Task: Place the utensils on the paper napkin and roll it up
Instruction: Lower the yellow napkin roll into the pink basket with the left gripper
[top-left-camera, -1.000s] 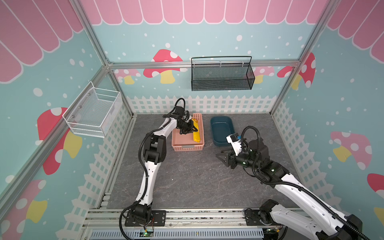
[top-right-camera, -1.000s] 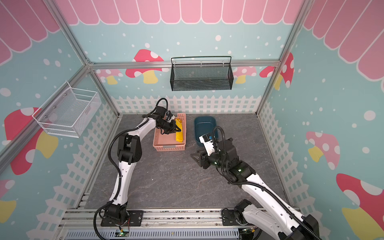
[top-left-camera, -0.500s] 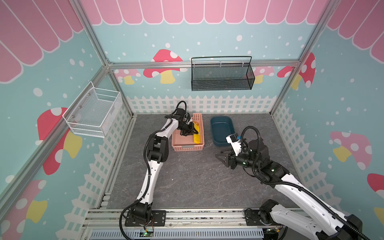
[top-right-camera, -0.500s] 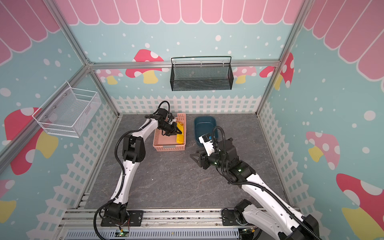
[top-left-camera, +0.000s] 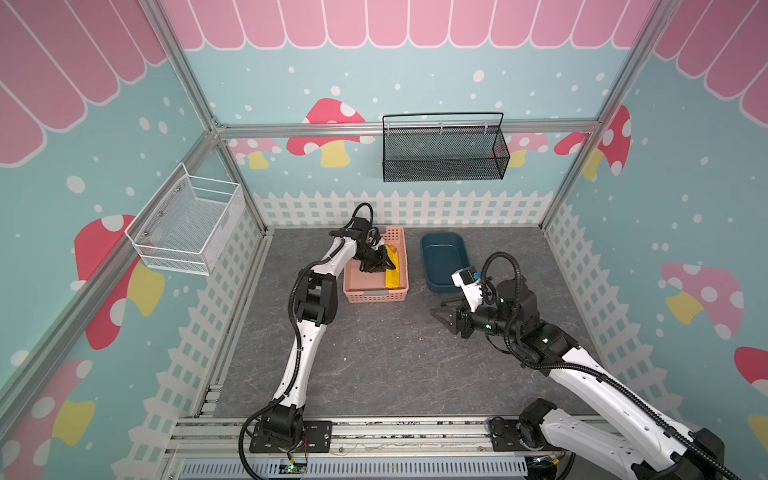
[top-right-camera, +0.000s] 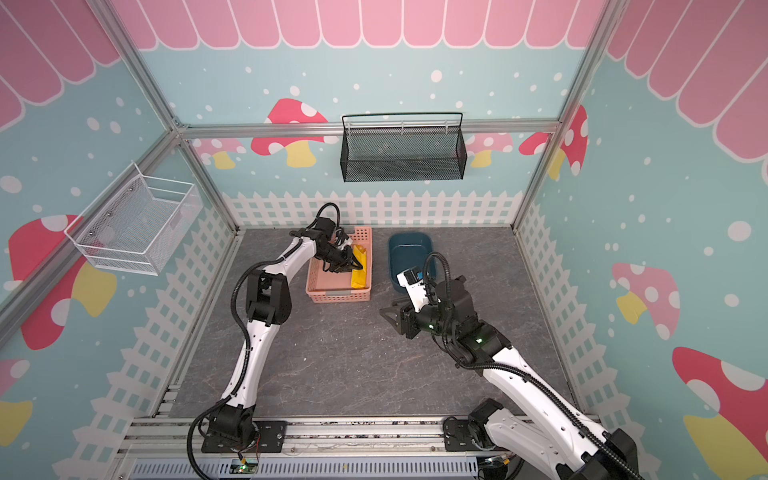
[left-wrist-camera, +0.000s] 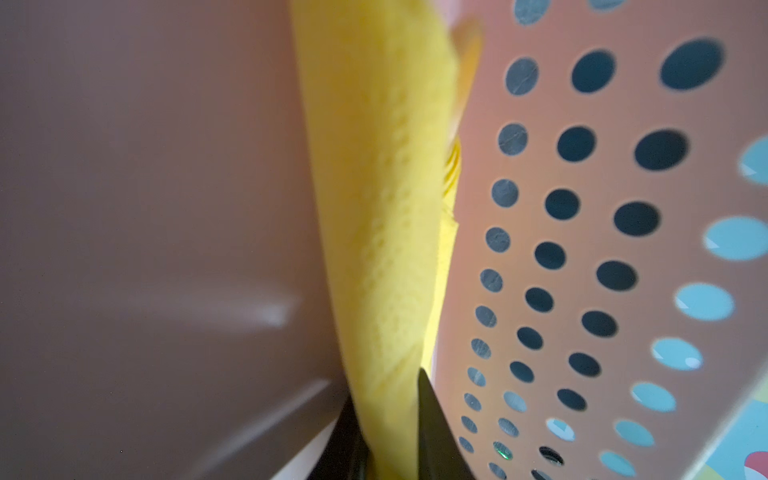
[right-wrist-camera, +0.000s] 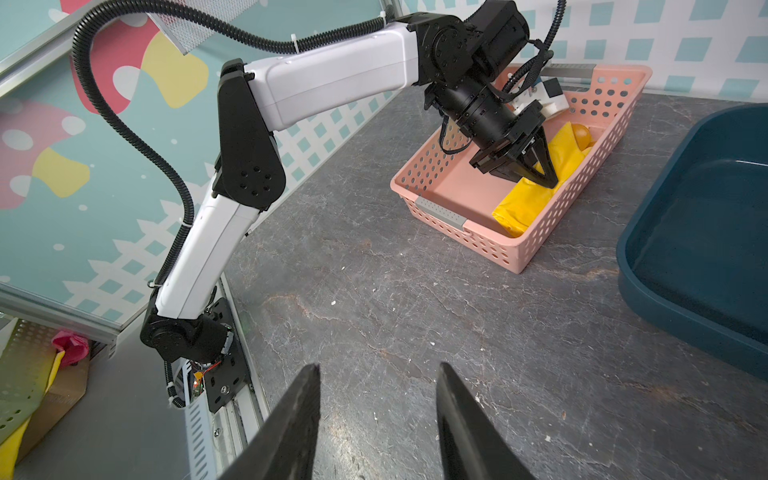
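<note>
Straddling napkin (right-wrist-camera: 536, 199): left gripper (right-wrist-camera: 534, 178) jaws close on either side, pinch or not I cannot tell | napkin rolled, lying in basket (right-wrist-camera: 552, 232) along a long wall, spoon (right-wrist-camera: 580, 135) bowl at its end | right gripper (right-wrist-camera: 379, 368) part open, empty, over table (right-wrist-camera: 415, 311) | step: roll looks made, likely release | next: spread jaws, lift clear without dragging paper

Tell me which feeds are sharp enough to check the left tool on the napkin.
Left wrist view: too close, napkin and basket wall soft, out of focus. Right wrist view: sharp, evenly lit, left tool clear over it. Both top views: sharp, but the tool's dark body hides the contact.
</note>
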